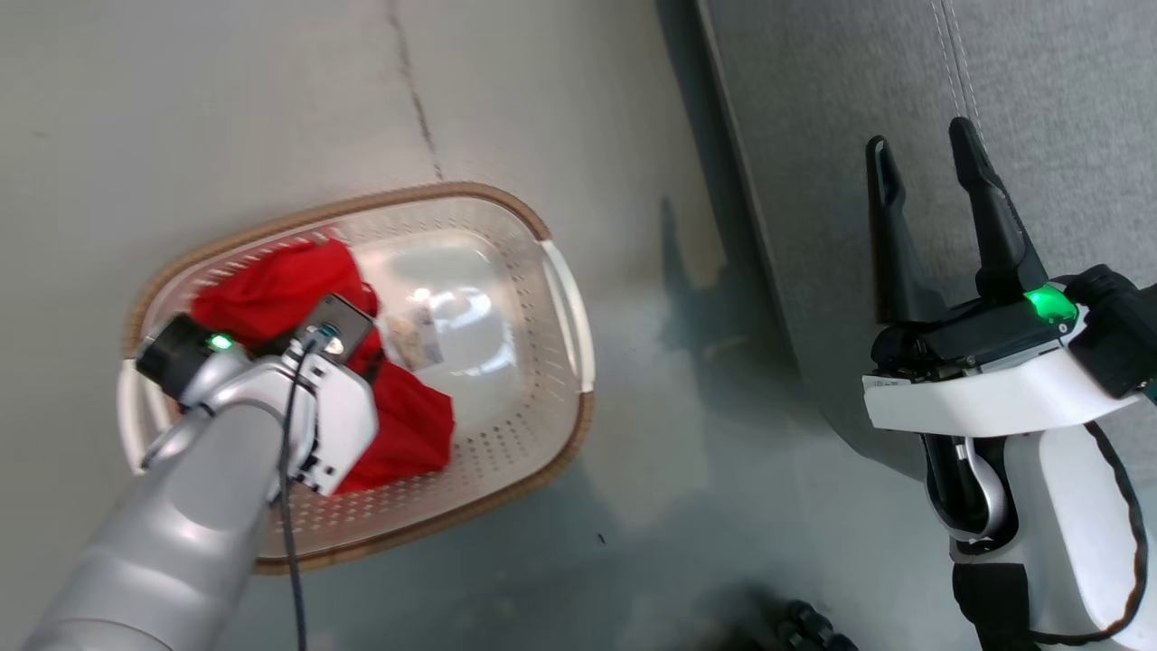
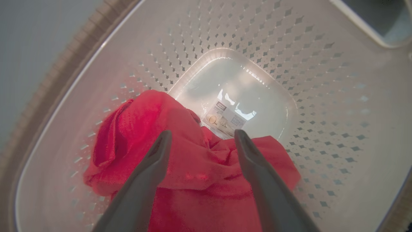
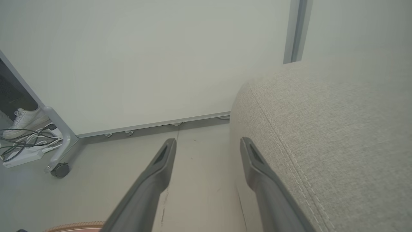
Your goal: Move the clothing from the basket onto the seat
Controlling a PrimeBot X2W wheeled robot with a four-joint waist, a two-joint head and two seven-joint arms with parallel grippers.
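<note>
The left arm slants steeply down into the cream-white perforated plastic basket (image 1: 506, 398) with a brown rim. The left gripper (image 2: 202, 135) is spread open over the crumpled bright red fabric clothing (image 2: 193, 167) lying inside the basket. To the right of the basket, the right gripper (image 1: 922, 145) hovers, fingers apart, at the edge of the grey upholstered seat (image 1: 1039, 72).

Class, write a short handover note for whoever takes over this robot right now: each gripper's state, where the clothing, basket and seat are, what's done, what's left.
Left gripper: open, inside the basket, fingers spread over the red clothing, not gripping it.
Right gripper: open, empty, raised over the seat edge.
Clothing lies bunched in the basket, on the floor to the seat's left.
Done: reach into the basket.
Left: grasp, lift, carry to the seat, release.
</note>
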